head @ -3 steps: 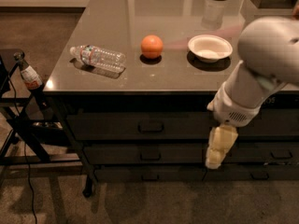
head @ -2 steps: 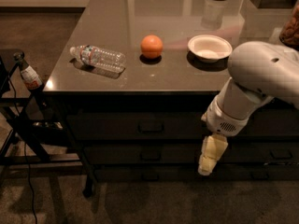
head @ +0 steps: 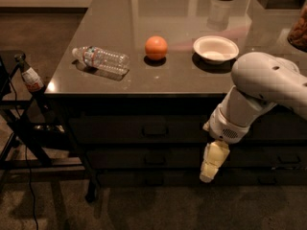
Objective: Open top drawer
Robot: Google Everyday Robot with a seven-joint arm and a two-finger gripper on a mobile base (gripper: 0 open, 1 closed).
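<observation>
At the far left a dark rack carries a small bottle on its top corner. On the counter a water bottle lies on its side, the orange sits just right of it, and the white bowl stands further right, apart from both. Below the counter edge the top drawer is closed, its front in line with the drawers under it and its handle untouched. My gripper hangs pointing down, right of that handle and lower, in front of the drawers beneath the top one; whether it is apart or together I cannot tell. My arm bends in from the right edge, below a jar.
</observation>
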